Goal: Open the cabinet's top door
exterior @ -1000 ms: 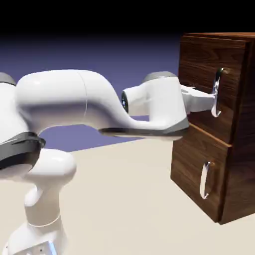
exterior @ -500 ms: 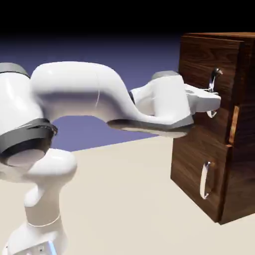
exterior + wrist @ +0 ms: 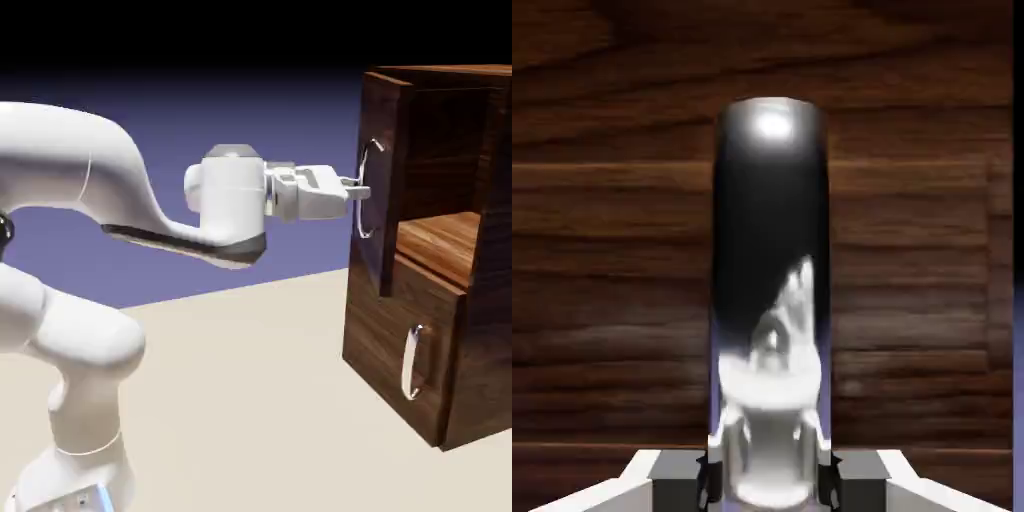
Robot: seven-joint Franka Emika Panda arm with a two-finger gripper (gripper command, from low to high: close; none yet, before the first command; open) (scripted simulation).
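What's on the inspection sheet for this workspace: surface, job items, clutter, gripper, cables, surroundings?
Surface: pale, plain floor area around the robot base; no marks seen.
Top door: panel swung open, shelf inside exposed.
Top handle: curved silver bar, between the fingertips.
Lower panel: closed, silver handle untouched.
Cabinet: dark wood grain, upright.
Clutter: nothing seen.
Gripper: shut on the top handle.
Cables: nothing seen.
Surroundings: blue-violet backdrop, black above; white arm reaching to the open door.
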